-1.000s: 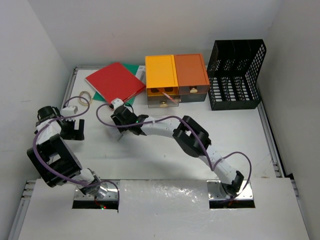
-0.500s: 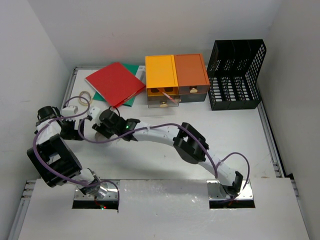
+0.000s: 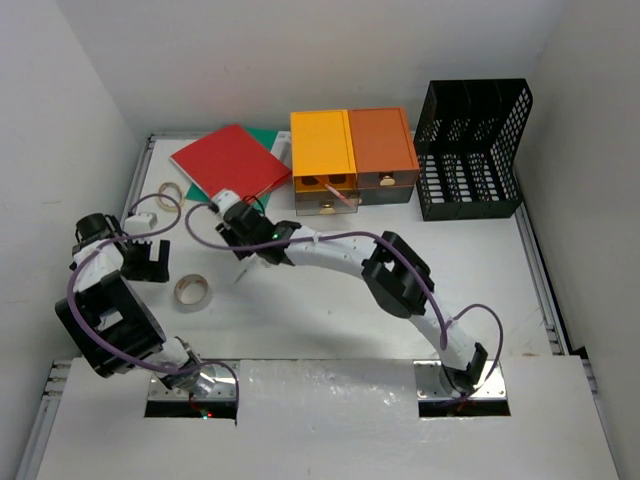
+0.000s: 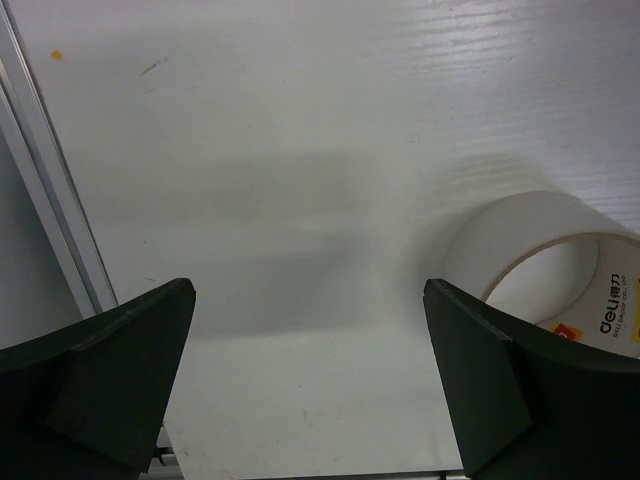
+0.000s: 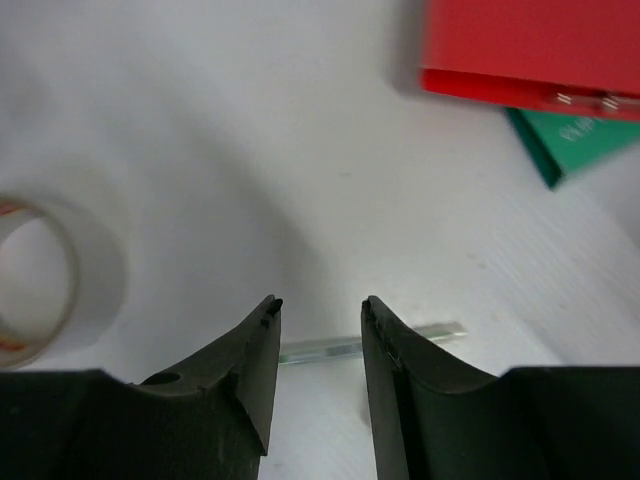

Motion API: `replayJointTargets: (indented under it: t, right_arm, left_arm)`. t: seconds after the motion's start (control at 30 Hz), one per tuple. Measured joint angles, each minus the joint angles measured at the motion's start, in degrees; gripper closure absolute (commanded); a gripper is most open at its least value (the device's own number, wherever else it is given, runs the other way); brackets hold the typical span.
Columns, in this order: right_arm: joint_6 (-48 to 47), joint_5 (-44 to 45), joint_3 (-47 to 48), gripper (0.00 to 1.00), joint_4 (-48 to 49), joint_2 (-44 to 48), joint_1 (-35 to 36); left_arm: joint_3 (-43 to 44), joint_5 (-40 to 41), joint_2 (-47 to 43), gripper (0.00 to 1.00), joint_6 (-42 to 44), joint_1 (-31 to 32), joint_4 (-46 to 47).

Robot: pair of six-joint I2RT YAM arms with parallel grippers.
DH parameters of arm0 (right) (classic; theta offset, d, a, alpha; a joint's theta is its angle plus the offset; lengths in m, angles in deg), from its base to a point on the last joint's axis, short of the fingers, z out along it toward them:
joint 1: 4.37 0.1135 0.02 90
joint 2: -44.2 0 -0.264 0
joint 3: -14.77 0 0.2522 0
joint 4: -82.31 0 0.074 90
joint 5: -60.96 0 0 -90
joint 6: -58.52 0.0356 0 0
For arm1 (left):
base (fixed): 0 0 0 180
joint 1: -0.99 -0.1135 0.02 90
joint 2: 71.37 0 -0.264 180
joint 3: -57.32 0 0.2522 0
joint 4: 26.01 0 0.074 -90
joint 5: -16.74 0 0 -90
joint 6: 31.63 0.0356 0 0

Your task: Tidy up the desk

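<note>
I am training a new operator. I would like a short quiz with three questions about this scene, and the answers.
1. True or false: the red folder lies on top of the green folder.
2. What lies on the table beside the left gripper in its wrist view? A) tape roll B) scissors C) cup
3. Is the right gripper open or shut?
Key: 1 true; 2 A; 3 open, holding nothing.
</note>
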Motion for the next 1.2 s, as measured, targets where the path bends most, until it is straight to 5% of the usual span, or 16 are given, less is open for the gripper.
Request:
replayJointTargets:
  t: [0.23, 0.5, 0.7, 1.03, 1.2]
  right_arm:
    - [9.25, 1.05, -0.63, 0.49, -0.63, -0.02, -4.2]
    - [22.93, 1.16, -16.02, 0.52, 8.39, 1.6, -2.12]
    - [30.29, 5.22, -17.05, 0.5, 12.94, 1.6, -1.46]
    - [30.16, 9.64, -14.67, 0.38, 11.93, -0.55, -1.46]
    - [24.96, 6.12, -14.43, 0.36, 12.57, -0.7, -2.12]
  left_arm:
    - [-1.01, 0.07, -0.15, 0.02, 0.33, 0.0, -0.24]
    - [-1.88, 0.04, -0.24, 0.02, 0.55, 0.0, -0.09]
    - [-2.27, 0.02, -0.55, 0.02, 0.63, 0.0, -0.07]
    - [-2.89, -0.66, -0.72, 0.02, 1.51, 0.35, 0.09]
    - [4.85, -0.96, 2.25, 0.05, 0.28, 5.84, -0.2]
